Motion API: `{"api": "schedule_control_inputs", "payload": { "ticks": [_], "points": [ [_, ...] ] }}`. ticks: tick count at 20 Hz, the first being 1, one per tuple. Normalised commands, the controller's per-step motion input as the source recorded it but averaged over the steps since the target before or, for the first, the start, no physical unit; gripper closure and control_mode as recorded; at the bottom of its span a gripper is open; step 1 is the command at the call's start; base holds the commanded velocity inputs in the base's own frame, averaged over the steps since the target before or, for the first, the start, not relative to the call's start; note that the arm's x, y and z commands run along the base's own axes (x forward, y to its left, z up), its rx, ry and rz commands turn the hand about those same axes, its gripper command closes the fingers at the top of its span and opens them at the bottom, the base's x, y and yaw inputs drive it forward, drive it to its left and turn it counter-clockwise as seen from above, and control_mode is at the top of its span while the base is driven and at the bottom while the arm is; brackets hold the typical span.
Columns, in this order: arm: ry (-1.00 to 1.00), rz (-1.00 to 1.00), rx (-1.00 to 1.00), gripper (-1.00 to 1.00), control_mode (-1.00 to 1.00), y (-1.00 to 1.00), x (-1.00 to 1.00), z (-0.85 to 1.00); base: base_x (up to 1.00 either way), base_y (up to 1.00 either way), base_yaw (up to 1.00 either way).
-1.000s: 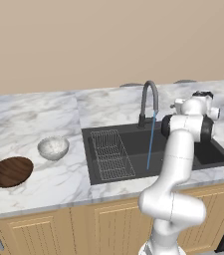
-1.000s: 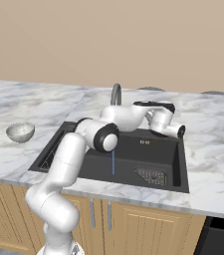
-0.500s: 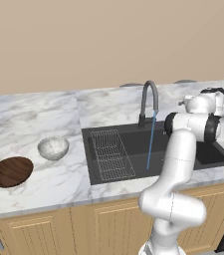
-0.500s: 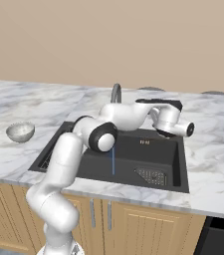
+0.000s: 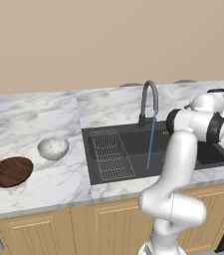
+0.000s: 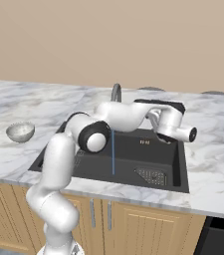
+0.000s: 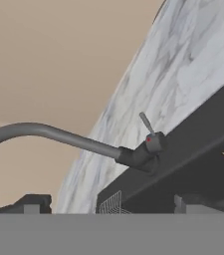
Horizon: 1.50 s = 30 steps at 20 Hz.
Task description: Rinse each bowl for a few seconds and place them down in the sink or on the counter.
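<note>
Pincer [image 7: 106, 205] spread wide, empty, right of faucet [image 5: 150, 102] over sink [image 5: 203, 154]. Water stream [image 5: 151, 142] running. Speckled bowl [image 5: 53, 148] and wooden bowl [image 5: 10, 171] on counter [image 5: 29, 119] far left, unrinsed. Both rinses remain.

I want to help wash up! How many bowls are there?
2. The small white-grey speckled bowl sits on the white marble counter left of the sink; the wide dark brown wooden bowl lies further left.
</note>
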Motion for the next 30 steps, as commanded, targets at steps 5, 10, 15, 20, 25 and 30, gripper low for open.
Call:
{"api": "schedule_control_inputs", "payload": {
  "ticks": [5, 10, 15, 20, 25, 30],
  "points": [
    [-0.04, 0.03, -0.08, -1.00, -1.00, 0.10, -0.52, 0.21, 0.00, 0.00, 0.00],
    [-0.01, 0.07, -0.07, -1.00, -1.00, 0.03, -0.43, 0.51, 0.00, 0.00, 0.00],
    [0.00, 0.07, -0.09, -1.00, -1.00, 0.13, -0.43, 0.34, 0.00, 0.00, 0.00],
    [0.05, 0.06, -0.12, -1.00, -1.00, 0.37, -0.36, 0.04, 0.00, 0.00, 0.00],
    [0.07, 0.04, -0.12, -1.00, -1.00, 0.48, -0.13, 0.00, 0.00, 0.00, 0.00],
    [0.02, 0.03, -0.13, -1.00, -1.00, 0.48, -0.01, 0.07, 0.00, 0.00, 0.00]
  ]
}}
